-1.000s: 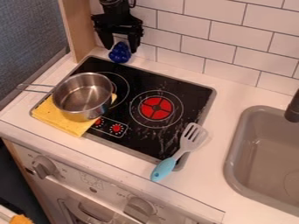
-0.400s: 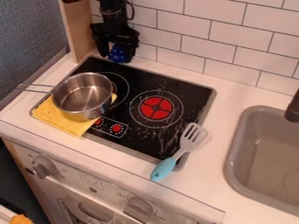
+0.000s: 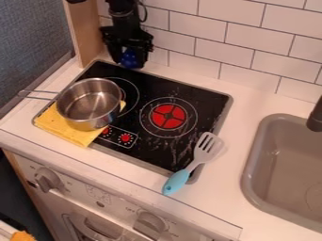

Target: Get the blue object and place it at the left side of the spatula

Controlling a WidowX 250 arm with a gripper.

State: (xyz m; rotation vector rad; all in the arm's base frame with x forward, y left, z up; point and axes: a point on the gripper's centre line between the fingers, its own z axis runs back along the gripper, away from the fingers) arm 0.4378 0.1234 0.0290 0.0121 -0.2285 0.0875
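At the stove's back left corner, the black gripper (image 3: 129, 61) hangs down against the tiled wall, its fingers closed in around the blue object (image 3: 129, 59). Parts of the blue object's sides and top are hidden by the gripper. The spatula (image 3: 192, 162) has a grey slotted head and a light blue handle; it lies across the stove's front right corner, with its handle end toward the counter's front edge.
A metal pot (image 3: 89, 103) stands on a yellow cloth (image 3: 66, 128) at the stove's left, handle pointing left. A grey sink (image 3: 286, 164) with a dark faucet (image 3: 316, 117) is at the right. A wooden post (image 3: 87, 33) rises left of the arm.
The gripper has come down around the blue object, and its fingers have drawn closer together. The pot, cloth and spatula have not moved.
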